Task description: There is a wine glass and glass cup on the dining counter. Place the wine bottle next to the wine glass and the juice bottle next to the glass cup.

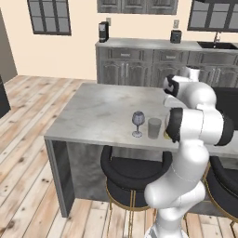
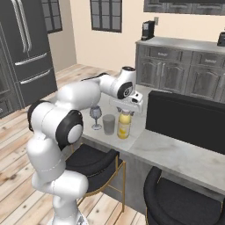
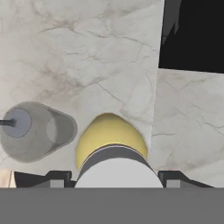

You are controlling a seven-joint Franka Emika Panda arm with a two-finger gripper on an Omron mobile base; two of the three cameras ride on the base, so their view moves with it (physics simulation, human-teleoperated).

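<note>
Juice bottle [image 2: 124, 126] stands directly beneath the claw [image 2: 126, 109].

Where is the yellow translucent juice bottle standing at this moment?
In the right base view, the yellow translucent juice bottle stands on the grey-white marble dining counter, just right of the short grey glass tumbler, directly under the gripper.

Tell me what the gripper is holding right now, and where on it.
The gripper is holding nothing yet; it is open around the juice bottle's cap, with the bottle upright on the dining counter.

No readable text, label, brand or number appears on anything here.
</note>
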